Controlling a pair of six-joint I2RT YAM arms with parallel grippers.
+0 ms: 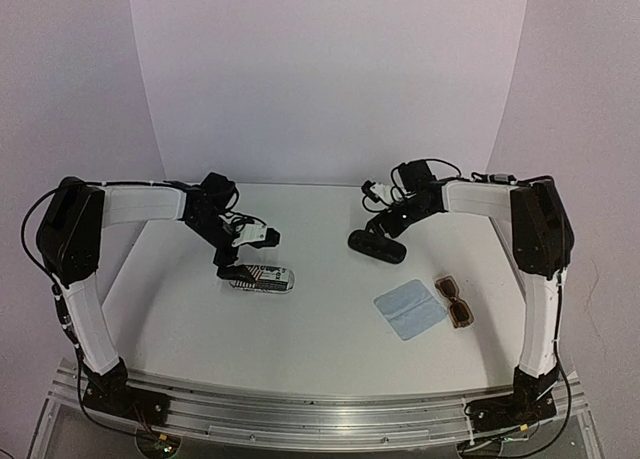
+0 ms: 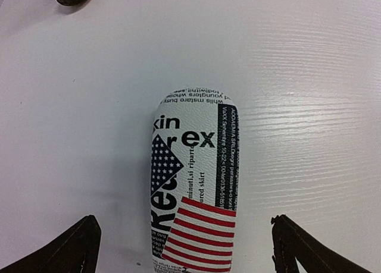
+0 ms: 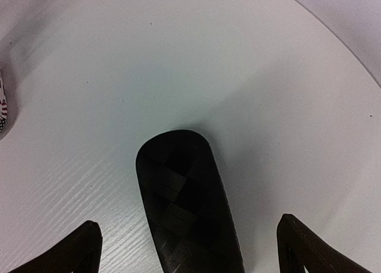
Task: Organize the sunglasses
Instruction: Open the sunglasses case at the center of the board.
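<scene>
A pair of brown-framed sunglasses [image 1: 455,300] with amber lenses is seen lying flat on the white worktop [image 1: 330,349]. It is on the near right side, just beside the right edge of a square light-blue cloth [image 1: 410,310]. Its long axis runs roughly from far to near, slightly slanted.

The right pincer [image 1: 380,235] is held well apart from the pair, farther back and to the left, so the sunglasses lie to its near right. The right arm is judged much the closer of the two. That pincer is spread open and empty, straddling an oblong black case [image 3: 184,207] with a chequered texture.

The left pincer [image 2: 184,218] is likewise open and holds nothing. It is poised over an oblong white case [image 2: 193,184] printed with newsprint and a flag.

The cloth is not judged to block a reach from behind. No white-framed pair is found in any view.
</scene>
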